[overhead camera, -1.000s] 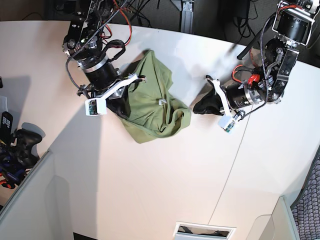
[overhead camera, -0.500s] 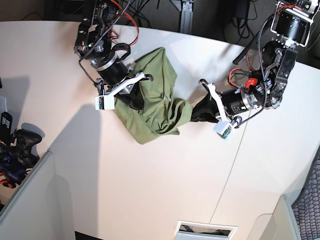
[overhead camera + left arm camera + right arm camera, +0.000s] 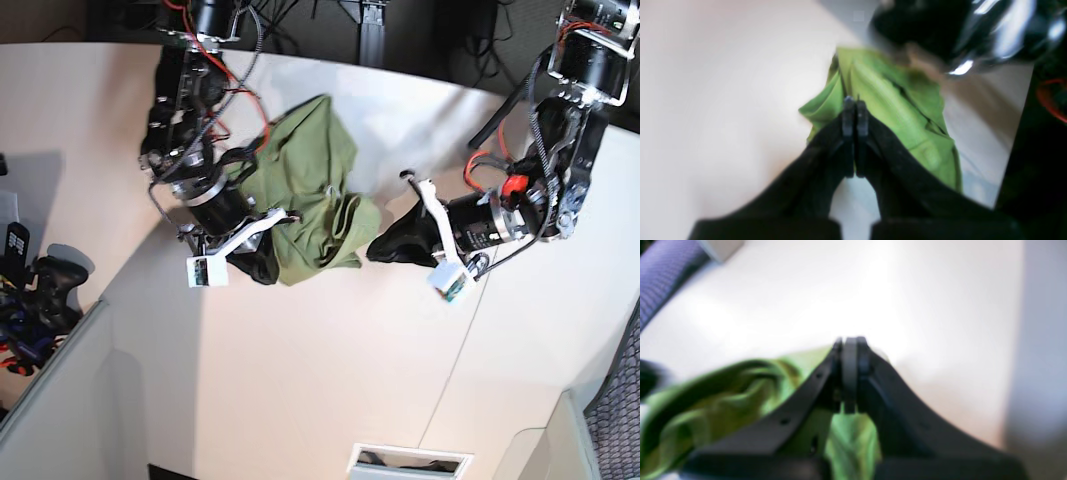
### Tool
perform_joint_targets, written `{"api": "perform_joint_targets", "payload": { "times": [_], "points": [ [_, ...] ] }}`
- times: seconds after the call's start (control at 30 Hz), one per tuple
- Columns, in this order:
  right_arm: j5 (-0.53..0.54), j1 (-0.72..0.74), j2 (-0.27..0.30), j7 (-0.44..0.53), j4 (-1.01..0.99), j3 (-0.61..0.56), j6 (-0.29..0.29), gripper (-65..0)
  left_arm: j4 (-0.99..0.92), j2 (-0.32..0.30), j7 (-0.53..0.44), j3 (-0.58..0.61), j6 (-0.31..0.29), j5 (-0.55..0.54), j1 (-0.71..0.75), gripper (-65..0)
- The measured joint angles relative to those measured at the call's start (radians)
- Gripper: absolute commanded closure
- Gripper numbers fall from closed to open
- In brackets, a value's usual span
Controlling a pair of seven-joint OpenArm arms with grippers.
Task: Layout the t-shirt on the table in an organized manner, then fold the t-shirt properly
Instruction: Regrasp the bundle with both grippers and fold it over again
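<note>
The olive-green t-shirt (image 3: 315, 170) lies bunched in a heap on the white table (image 3: 300, 380). My right gripper (image 3: 268, 268) is at the heap's lower left corner. In the right wrist view its jaws (image 3: 850, 341) are pressed together with green cloth (image 3: 723, 390) around and under them. My left gripper (image 3: 372, 250) is at the heap's right edge. In the left wrist view its jaws (image 3: 853, 101) are together, tips over the shirt (image 3: 893, 100), with no cloth seen between them. Both wrist views are blurred.
A black game controller (image 3: 45, 285) lies off the table's left edge, above a grey partition (image 3: 50, 400). A white slotted box (image 3: 410, 462) sits at the front edge. A thin dark seam (image 3: 470, 330) crosses the table on the right. Cables hang behind.
My right gripper has swung down and toward the front along the shirt's left side, bunching the cloth narrower. My left gripper has risen a little at the shirt's right edge.
</note>
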Motion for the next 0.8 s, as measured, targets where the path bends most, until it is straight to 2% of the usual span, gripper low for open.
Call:
{"api": "perform_joint_targets", "payload": {
  "times": [0.13,0.3,0.4,0.57,0.7,0.8],
  "points": [
    [-0.039,0.069,0.003,0.024,-0.239,0.0,-0.002,0.0,0.016,0.0,0.001,0.043,-0.002,-0.004,0.024,0.0],
    [-0.012,0.092,0.011,0.142,-0.37,0.0,0.006,0.0,0.014,0.02,0.006,0.103,-0.002,0.005,0.048,0.0],
    [0.018,0.089,0.011,0.107,-0.341,0.0,0.005,0.0,0.014,0.031,0.003,0.142,-0.002,0.007,0.047,0.0],
    [0.06,0.073,0.011,-0.005,-0.163,0.0,-0.003,0.0,0.019,0.03,0.003,0.156,-0.002,0.002,0.047,0.0],
    [0.071,0.091,0.014,-0.019,-0.049,0.0,-0.003,0.0,0.039,0.043,0.003,0.156,-0.001,0.005,0.045,0.0],
    [0.062,0.09,0.014,-0.02,-0.057,0.0,-0.002,0.0,0.018,0.069,-0.035,0.169,-0.001,0.067,0.044,0.0]
  ]
}}
